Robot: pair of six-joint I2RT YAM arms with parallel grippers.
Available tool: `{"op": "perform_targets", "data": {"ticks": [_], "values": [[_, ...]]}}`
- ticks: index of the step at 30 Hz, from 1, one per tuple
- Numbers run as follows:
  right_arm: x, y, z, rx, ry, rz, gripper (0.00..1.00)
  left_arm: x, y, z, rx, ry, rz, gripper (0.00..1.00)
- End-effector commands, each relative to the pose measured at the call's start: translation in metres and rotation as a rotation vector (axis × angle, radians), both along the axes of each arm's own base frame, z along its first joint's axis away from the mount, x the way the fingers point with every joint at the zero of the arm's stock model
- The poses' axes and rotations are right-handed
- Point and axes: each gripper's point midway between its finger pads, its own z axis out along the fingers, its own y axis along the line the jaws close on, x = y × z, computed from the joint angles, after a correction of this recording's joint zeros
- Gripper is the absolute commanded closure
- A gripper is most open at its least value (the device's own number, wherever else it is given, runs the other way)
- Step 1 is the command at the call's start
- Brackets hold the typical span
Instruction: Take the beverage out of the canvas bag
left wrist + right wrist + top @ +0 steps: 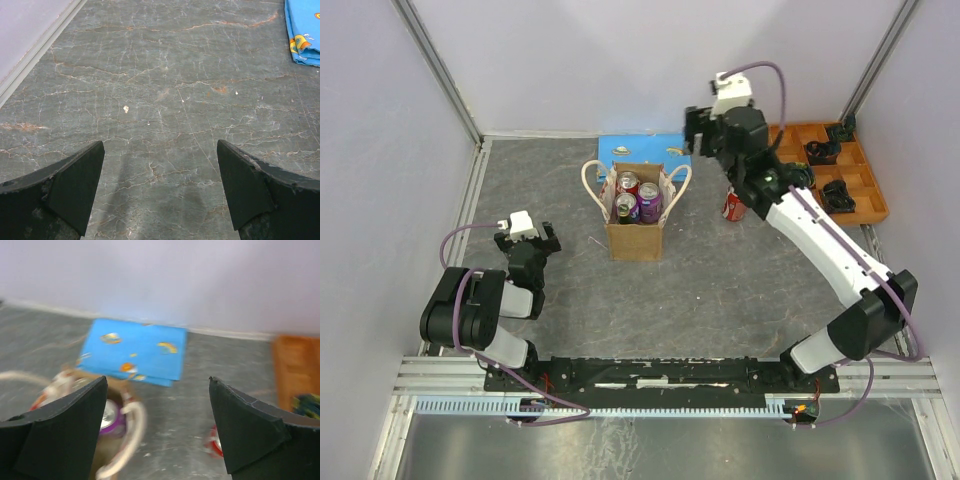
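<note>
The canvas bag (pixel 638 238) stands upright on the grey bench (pixel 740 290). Its mouth is open, and its two cream rope handles (pixel 137 422) loop out to either side. Inside it three cans (pixel 650 201) stand on end, one red at the back and two purple (labels too small to read). Just right of the bag, not touching it, a red can (pixel 734 206) stands on the bench. Close behind the bag lies a folded blue cloth (pixel 642 150). Well to the bag's right sits an orange tray (pixel 790 140), its compartments holding dark pieces.

The right pincer (pixel 157 432) hangs in the air above and to the right of the bag, on the near side of the red can. Its jaws are spread wide with nothing between them. The left pincer (pixel 160 192) is low over the bench, well to the left of the bag, and its jaws are likewise spread and empty (only bare bench shows between them).
</note>
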Motion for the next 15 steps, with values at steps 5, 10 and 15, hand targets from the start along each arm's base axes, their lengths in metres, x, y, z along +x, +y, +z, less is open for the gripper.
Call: {"op": "perform_targets", "data": {"ticks": [5,10,15], "values": [[-0.025,0.098,-0.003,0.008,0.023,0.377,0.21,0.008,0.004,0.018,0.031,-0.057,0.015,0.01],[-0.015,0.122,-0.032,-0.019,0.121,0.438,0.35,0.008,0.003,0.017,0.031,-0.056,0.015,0.01],[-0.001,0.146,-0.062,-0.057,0.228,0.504,0.46,0.008,0.004,0.018,0.03,-0.056,0.016,0.01]]}}
